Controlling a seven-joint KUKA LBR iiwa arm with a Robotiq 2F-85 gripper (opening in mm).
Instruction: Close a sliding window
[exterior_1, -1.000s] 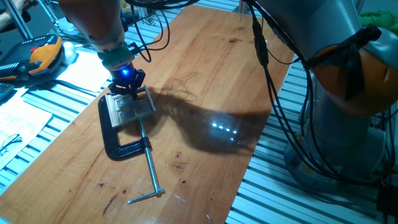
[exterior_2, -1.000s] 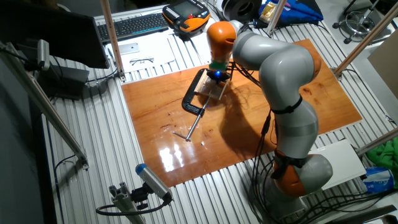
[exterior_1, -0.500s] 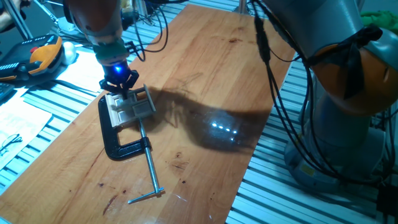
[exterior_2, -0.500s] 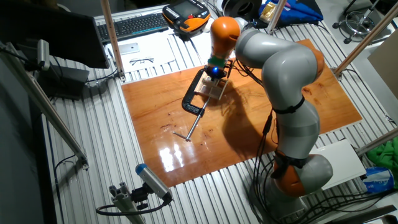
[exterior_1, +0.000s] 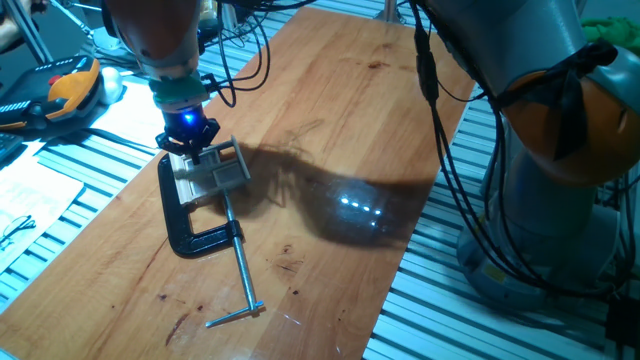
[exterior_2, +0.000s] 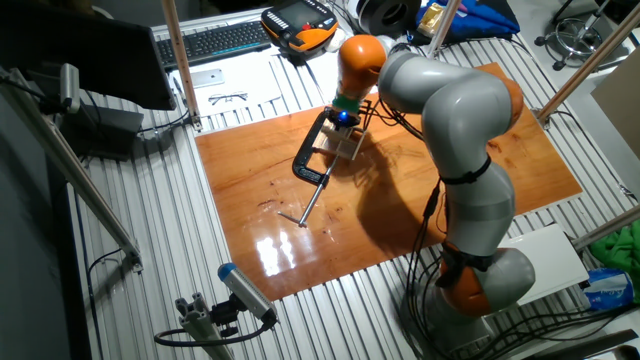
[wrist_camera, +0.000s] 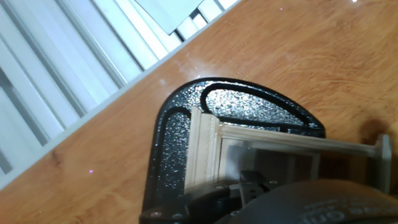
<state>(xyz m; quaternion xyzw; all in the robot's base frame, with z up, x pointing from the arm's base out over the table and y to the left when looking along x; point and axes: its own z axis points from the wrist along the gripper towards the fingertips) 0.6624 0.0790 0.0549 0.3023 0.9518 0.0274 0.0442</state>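
The sliding window (exterior_1: 211, 172) is a small beige wooden frame with pale panes, lying on the wooden table inside the jaw of a black C-clamp (exterior_1: 187, 232). My gripper (exterior_1: 188, 141), lit blue, is down at the window's far left end and touches its frame. The fingers look shut, with nothing between them. In the other fixed view the gripper (exterior_2: 343, 120) is at the back of the window (exterior_2: 351, 145). The hand view shows the window frame (wrist_camera: 249, 149) close up on the clamp's black body (wrist_camera: 171, 143), with a dark fingertip (wrist_camera: 252, 182) against the frame.
The clamp's long metal screw (exterior_1: 241, 275) points toward the table's front edge. An orange and black pendant (exterior_1: 60, 88) and papers lie beyond the table's left edge (exterior_1: 95, 215). My arm's cables (exterior_1: 440, 150) hang over the right side.
My gripper has moved left along the window's far side, from near its middle to its far left end. The clamp has not moved.
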